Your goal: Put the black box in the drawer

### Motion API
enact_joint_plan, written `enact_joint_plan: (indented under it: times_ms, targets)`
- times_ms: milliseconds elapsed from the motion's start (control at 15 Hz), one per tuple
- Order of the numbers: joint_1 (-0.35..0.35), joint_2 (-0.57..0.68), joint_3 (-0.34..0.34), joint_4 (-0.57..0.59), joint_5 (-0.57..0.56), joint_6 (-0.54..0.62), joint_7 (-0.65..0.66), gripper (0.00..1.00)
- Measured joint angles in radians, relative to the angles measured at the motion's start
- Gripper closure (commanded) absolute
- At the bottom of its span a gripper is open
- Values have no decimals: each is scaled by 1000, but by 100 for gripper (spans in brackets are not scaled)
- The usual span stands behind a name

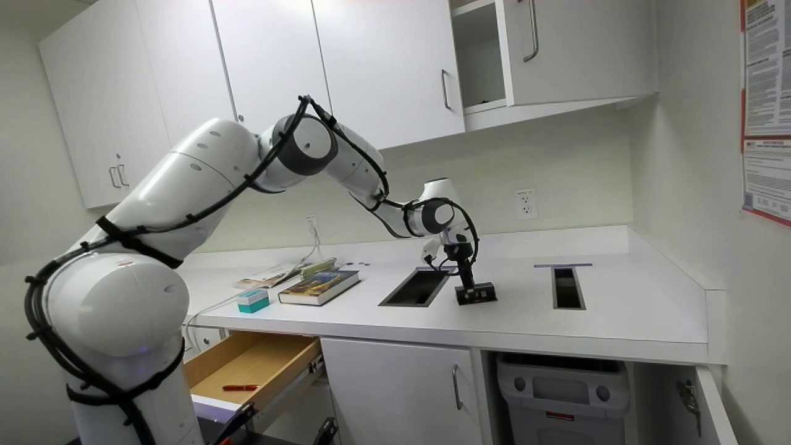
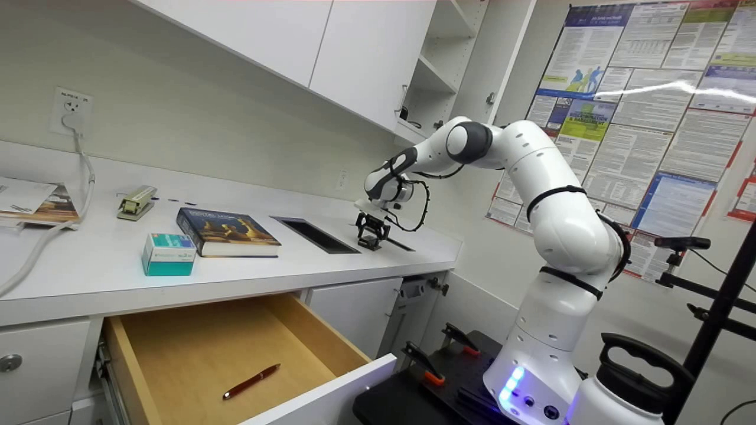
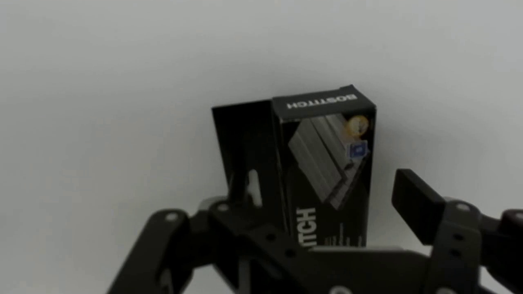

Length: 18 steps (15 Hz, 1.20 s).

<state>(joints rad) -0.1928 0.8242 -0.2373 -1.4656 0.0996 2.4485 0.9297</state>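
The black box (image 3: 327, 163), with white BOSTITCH lettering, lies on the white counter with a dark open flap along its left side in the wrist view. It also shows as a small dark block in both exterior views (image 1: 476, 293) (image 2: 370, 242). My gripper (image 3: 325, 190) is open and points down over the box. Its right finger is apart from the box; its left finger overlaps the flap, and contact there cannot be told. The gripper also shows in both exterior views (image 1: 468, 279) (image 2: 372, 227). The white-fronted drawer (image 2: 201, 342) stands open, also in an exterior view (image 1: 272, 355), with a red-brown pen inside.
Dark rectangular openings (image 1: 417, 288) (image 1: 567, 288) lie in the counter on either side of the gripper. A book (image 2: 230, 233), a teal-and-white box (image 2: 169, 255) and a green stapler (image 2: 136, 202) sit above the drawer. A lower cabinet door (image 1: 710, 402) stands open.
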Motion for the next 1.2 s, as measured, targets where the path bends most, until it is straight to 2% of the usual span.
enact_joint_plan:
  times_ms: [333, 933, 1200]
  targets:
    - [-7, 20, 0, 33, 0, -9, 0, 79]
    - [-2, 17, -4, 52, -10, -24, -27, 81]
    - [33, -45, -8, -3, -36, -24, -88, 81]
